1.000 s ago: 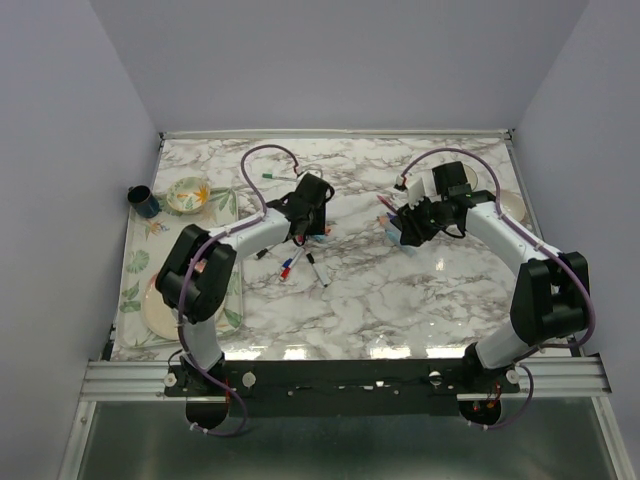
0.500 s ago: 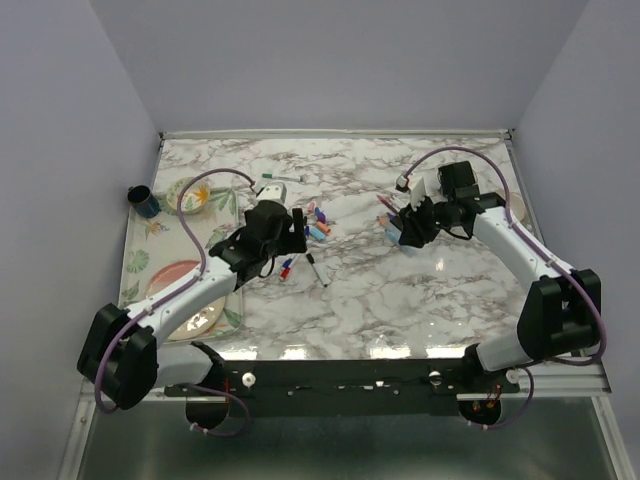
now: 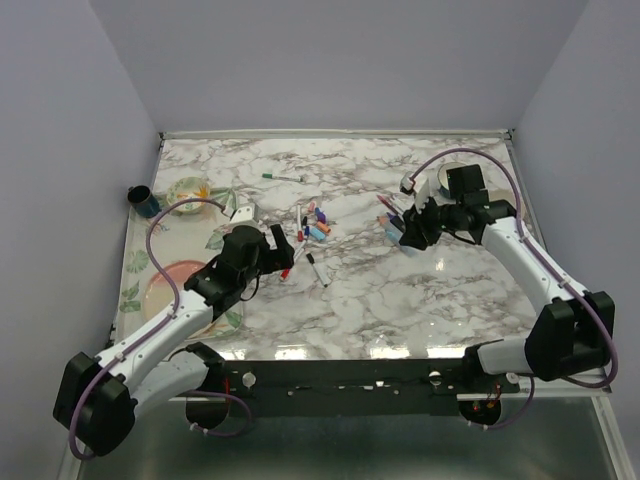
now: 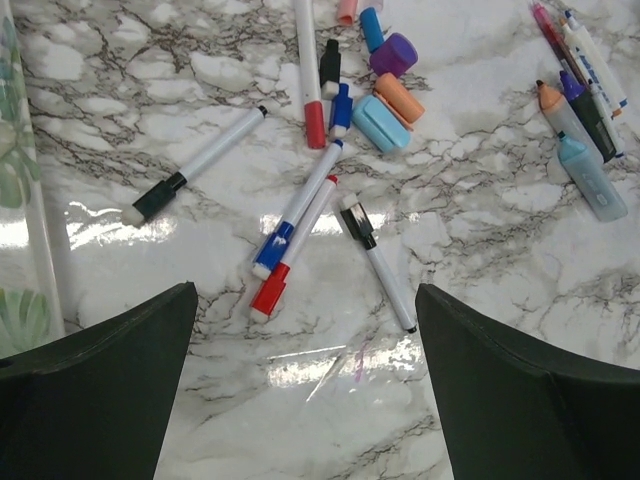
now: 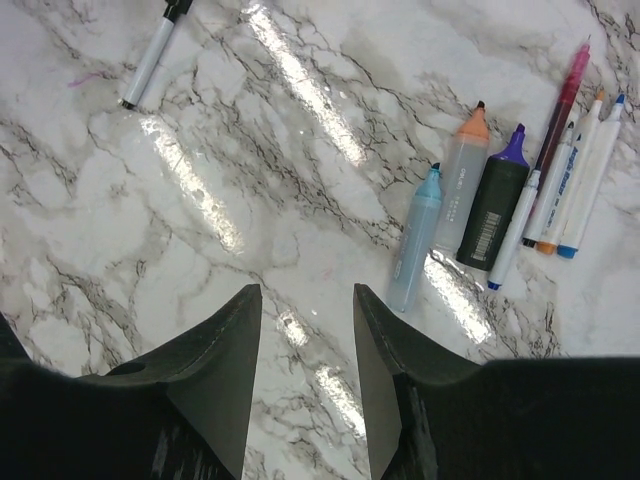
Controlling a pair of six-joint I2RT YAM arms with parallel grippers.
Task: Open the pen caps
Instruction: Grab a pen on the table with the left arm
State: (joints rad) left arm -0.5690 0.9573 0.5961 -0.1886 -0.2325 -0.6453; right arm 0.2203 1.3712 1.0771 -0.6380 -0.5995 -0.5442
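Observation:
Loose pen caps (image 4: 385, 90) in purple, orange, light blue, blue and black lie in a small heap (image 3: 316, 220) at mid-table. Just below them lie capped white pens: one blue-capped (image 4: 296, 215), one red-capped (image 4: 287, 262), one black-capped (image 4: 190, 168). My left gripper (image 4: 305, 295) hovers near these pens, open wide, nothing between its fingers; from above it (image 3: 283, 250) sits left of them. My right gripper (image 5: 306, 300) is open over bare marble, empty, beside uncapped highlighters (image 5: 460, 205) (image 3: 390, 215).
A leaf-print mat (image 3: 133, 272) at the left holds a bowl (image 3: 188, 192), a dark mug (image 3: 143, 201) and an orange plate (image 3: 172, 285). A green-ended pen (image 3: 280, 177) lies at the back. Thin pens (image 5: 570, 150) lie past the highlighters.
My left arm drew back from the cap heap toward the near left and its jaws opened wide. The right arm rose a little.

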